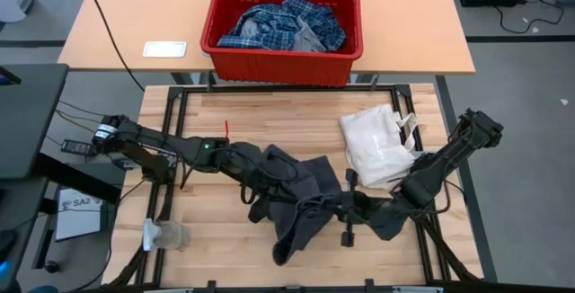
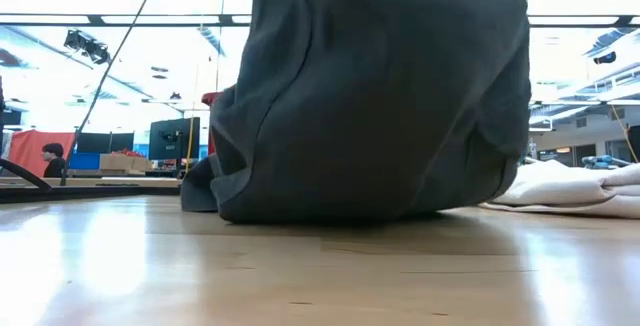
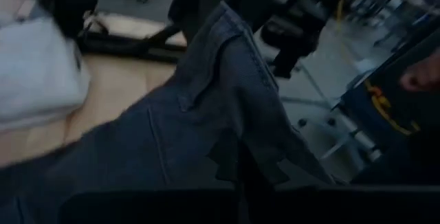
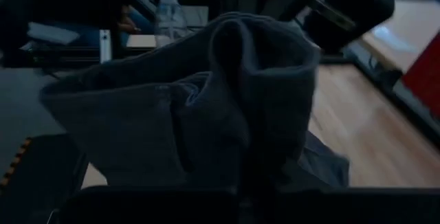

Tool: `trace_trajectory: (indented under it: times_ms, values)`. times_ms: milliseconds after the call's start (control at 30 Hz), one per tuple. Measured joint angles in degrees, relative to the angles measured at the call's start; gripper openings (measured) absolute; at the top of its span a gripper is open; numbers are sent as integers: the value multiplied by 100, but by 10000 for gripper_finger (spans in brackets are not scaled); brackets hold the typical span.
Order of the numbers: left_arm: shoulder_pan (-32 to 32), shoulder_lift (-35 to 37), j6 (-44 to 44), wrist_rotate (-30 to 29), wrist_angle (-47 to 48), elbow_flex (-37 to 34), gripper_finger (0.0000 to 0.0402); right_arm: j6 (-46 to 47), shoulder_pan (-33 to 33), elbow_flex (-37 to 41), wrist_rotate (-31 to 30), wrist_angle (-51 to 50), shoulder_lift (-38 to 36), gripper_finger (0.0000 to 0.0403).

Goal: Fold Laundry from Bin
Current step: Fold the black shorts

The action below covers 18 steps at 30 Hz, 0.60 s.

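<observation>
I have both arms raised well over the surface (image 1: 225,113), meeting at the dark grey shorts (image 1: 301,199) bunched near its middle. The left hand (image 1: 260,181) is clamped on the shorts' left edge, and the right hand (image 1: 359,208) pinches their right side (cloth is draped over its fingers in the right wrist view). A white bag (image 1: 377,149) lies just beside the shorts. The red bin (image 1: 280,59), on the far table, holds the plaid shirt (image 1: 269,23).
</observation>
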<state>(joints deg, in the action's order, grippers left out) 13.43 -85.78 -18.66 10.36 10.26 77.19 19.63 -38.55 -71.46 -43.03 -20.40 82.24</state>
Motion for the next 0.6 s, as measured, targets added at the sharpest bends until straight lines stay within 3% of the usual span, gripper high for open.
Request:
trace_trajectory:
  times_ms: [500, 600]
  values:
    - [-208, 110, 42, 996, -671, 0, 6, -1227, -253, 0, -238, 524, -508, 14]
    - [-208, 110, 42, 1063, -671, 0, 6, -1419, -216, 0, -242, 615, -514, 35]
